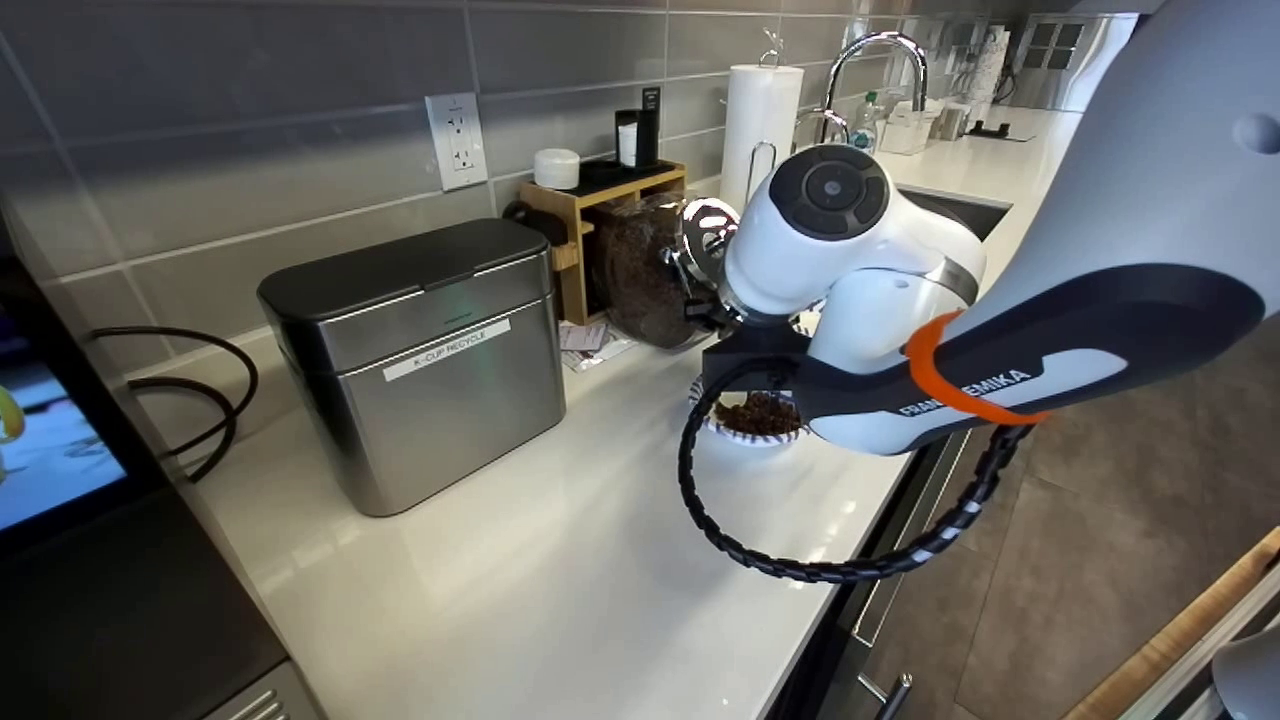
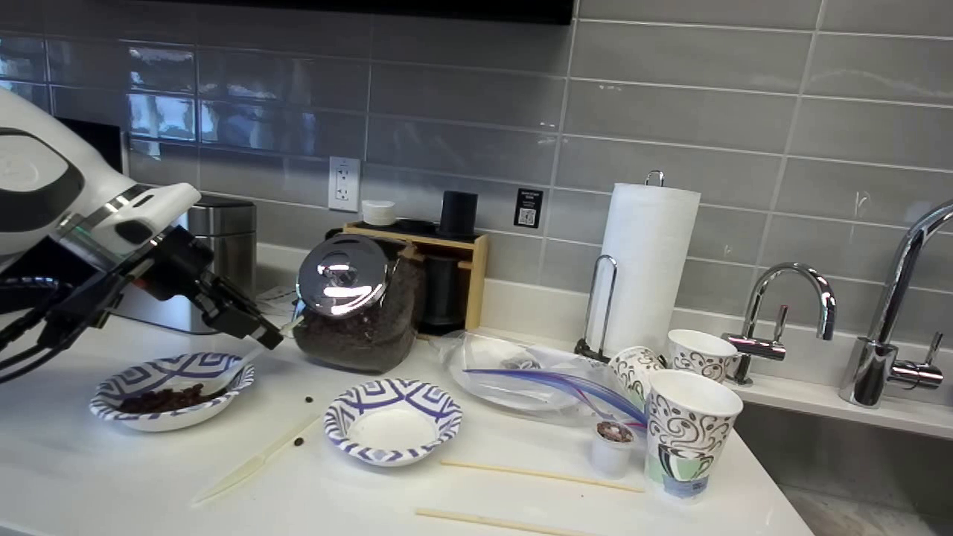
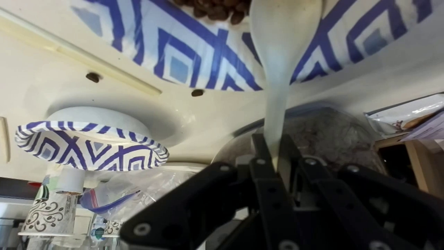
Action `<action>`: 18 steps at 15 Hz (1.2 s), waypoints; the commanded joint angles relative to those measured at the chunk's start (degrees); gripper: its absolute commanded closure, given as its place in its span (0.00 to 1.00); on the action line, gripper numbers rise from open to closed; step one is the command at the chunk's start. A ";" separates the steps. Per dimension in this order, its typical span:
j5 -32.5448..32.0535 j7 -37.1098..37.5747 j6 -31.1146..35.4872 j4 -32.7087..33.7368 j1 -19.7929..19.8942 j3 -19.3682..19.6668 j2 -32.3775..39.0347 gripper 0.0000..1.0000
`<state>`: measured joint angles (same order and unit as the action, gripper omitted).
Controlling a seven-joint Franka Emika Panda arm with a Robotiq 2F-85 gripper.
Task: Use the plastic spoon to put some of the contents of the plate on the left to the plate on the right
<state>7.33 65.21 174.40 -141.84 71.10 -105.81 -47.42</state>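
Claw (image 3: pixel 274 140) clamped on the white plastic spoon (image 3: pixel 277 76), gripping it by the handle. Spoon slants down from there to the bean bowl (image 2: pixel 165 424), white with a blue-purple pattern, its head within that bowl's rim; whether it touches the dark brown beans (image 2: pixel 165 400), or carries any, can't say. Beans lie heaped in the bottom of the bean bowl. Second bowl (image 2: pixel 391 432), same pattern, sits right of the bean bowl in an exterior view, apart from it, white bottom showing. On the desk (image 2: pixel 350 506), front right of the bean bowl, a pale knife-shaped utensil (image 2: pixel 253 463) lies aslant; two loose beans (image 2: pixel 298 441) rest right of the bean bowl as well. Clear jar (image 2: pixel 365 342) of dark contents, chrome lid (image 2: pixel 342 275) facing outward, sits behind and right of the bean bowl. Farther right of the bean bowl: zip bag (image 2: pixel 514 383), two thin pale sticks (image 2: pixel 540 475), patterned paper cups (image 2: pixel 694 424). Steel bin (image 1: pixel 455 400) labelled K-CUP RECYCLE stands well left of the bean bowl in an exterior view; there the arm (image 1: pixel 885 320) hides part of that bowl.
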 commanded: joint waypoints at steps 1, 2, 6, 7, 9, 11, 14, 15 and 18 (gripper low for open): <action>2.52 -2.20 0.27 0.30 0.09 -0.95 -0.72 0.97; 2.73 -2.29 0.10 0.13 -0.51 -0.58 -1.06 0.97; 3.13 -2.86 0.13 -0.69 -2.57 0.07 -1.86 0.97; 3.19 -2.98 -0.16 -0.88 -2.90 0.08 -1.66 0.97; 3.16 -3.43 -0.20 -1.45 -3.30 -0.06 -1.29 0.97; 3.28 -3.80 -0.39 -2.01 -3.63 0.00 -1.27 0.97; 3.31 -4.35 -0.16 -2.77 -3.99 0.35 -0.79 0.97; 3.32 -4.49 -0.22 -2.89 -4.02 0.42 -0.70 0.97; 3.36 -5.46 -0.50 -2.86 -3.56 -0.06 1.01 0.97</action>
<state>8.63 61.85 174.40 -143.78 68.10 -105.23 -47.81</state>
